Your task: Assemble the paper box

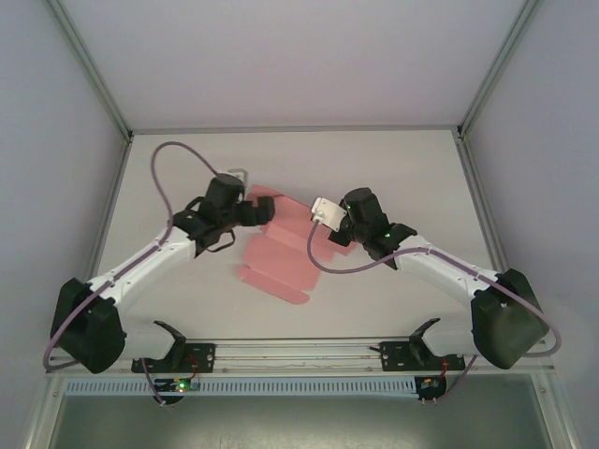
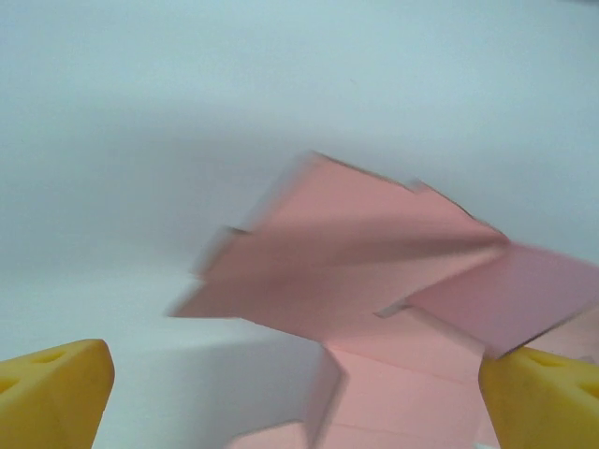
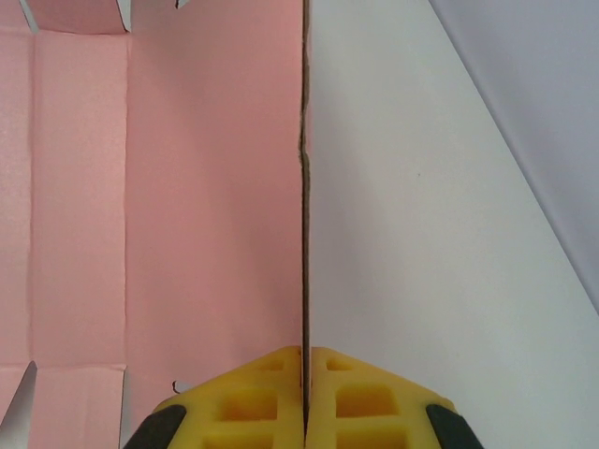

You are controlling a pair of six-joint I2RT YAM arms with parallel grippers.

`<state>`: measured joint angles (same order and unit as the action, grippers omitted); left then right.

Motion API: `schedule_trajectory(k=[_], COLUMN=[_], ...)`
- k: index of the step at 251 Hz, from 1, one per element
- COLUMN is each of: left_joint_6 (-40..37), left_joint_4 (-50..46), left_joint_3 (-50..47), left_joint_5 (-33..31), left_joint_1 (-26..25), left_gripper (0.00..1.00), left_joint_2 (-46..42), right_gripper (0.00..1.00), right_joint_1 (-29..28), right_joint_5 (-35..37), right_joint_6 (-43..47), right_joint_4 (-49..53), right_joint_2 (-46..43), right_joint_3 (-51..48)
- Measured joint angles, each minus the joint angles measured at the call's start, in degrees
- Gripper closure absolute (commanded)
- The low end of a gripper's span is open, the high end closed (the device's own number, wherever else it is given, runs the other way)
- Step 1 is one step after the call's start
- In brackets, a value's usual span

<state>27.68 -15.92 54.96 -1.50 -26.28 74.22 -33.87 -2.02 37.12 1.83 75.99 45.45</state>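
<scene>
The paper box [image 1: 276, 257] is a pink die-cut card sheet held up by my right gripper over the middle of the white table, with creases and flaps. My left gripper [image 1: 255, 211] hovers at its far left corner. In the left wrist view that gripper [image 2: 295, 393] is open, its yellow fingertips [image 2: 56, 393] wide apart, and a raised, blurred flap of the paper box [image 2: 374, 253] stands ahead of them, touching neither. My right gripper [image 1: 341, 239] is at the sheet's right side. In the right wrist view it [image 3: 304, 360] is shut on an upright edge of the paper box [image 3: 187, 187], seen edge-on between the pads.
The white table [image 1: 393, 159] has grey walls and metal frame posts on three sides. A rail with black brackets [image 1: 299, 354] runs along the near edge. Purple cables loop above each arm, one over the sheet [image 1: 318, 262].
</scene>
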Motion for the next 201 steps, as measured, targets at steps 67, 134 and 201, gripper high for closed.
schedule_trajectory(k=[67,134,201], left_joint_6=[3.1,6.1,7.7], left_joint_4=[-0.3,0.1,2.5], left_joint_3=[-3.2,-6.3,-6.5], left_joint_5=[-0.9,-0.9,0.5], left_joint_1=[12.0,16.1,18.0], left_gripper=[0.00,0.00,0.00], left_joint_2=[-5.3,-4.1,0.2], right_gripper=[1.00,1.00,1.00], right_joint_1=[-0.1,-4.0,-8.8], right_joint_5=[-0.6,5.4,17.2], right_joint_6=[6.4,17.5,30.4], right_joint_4=[-1.6,-9.5,-22.9], right_joint_2=[0.2,-0.2,3.0], right_joint_3=[-0.4,-5.0,-8.9])
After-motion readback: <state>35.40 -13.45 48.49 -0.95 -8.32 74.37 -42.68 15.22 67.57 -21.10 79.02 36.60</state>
